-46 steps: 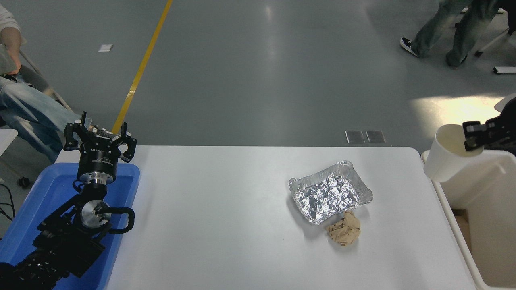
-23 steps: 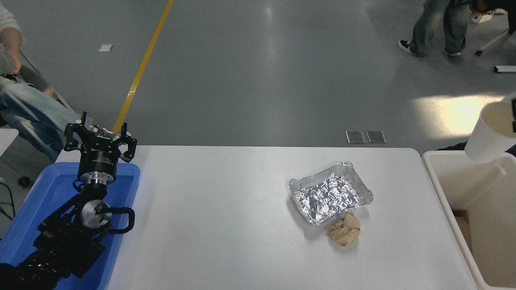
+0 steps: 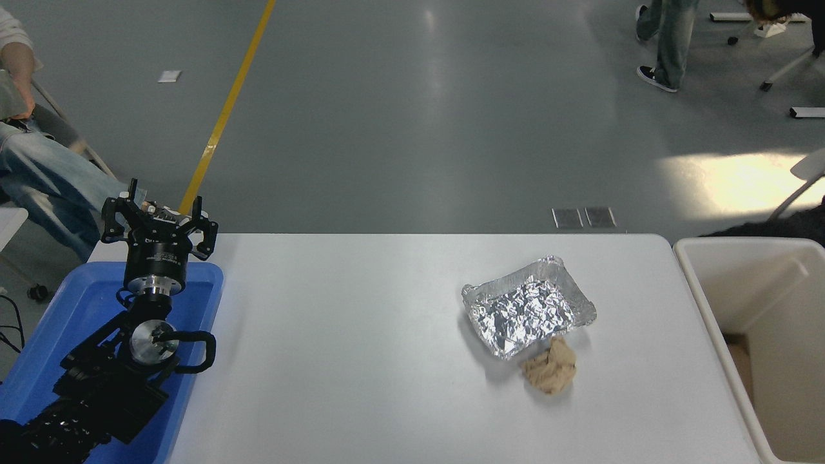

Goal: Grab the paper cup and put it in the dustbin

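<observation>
On the white table [image 3: 361, 361] nothing moved, but paper cup and right gripper have left view; left gripper [image 3: 159, 222] parked, released.

Even bright overhead lighting, sharp focus throughout, soft glare streak on the grey floor [image 3: 432, 77], sunlit patch beyond the dustbin [image 3: 715, 283], specular glints on the foil tray [image 3: 525, 309], faint shadow beside the tray on the bench [image 3: 361, 361].

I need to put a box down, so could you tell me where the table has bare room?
The widest bare stretch lies between the blue tray, where the left gripper is parked, and the foil tray. The near edge is free too. It is tight where the brown paper wad touches the foil tray, near the dustbin.
</observation>
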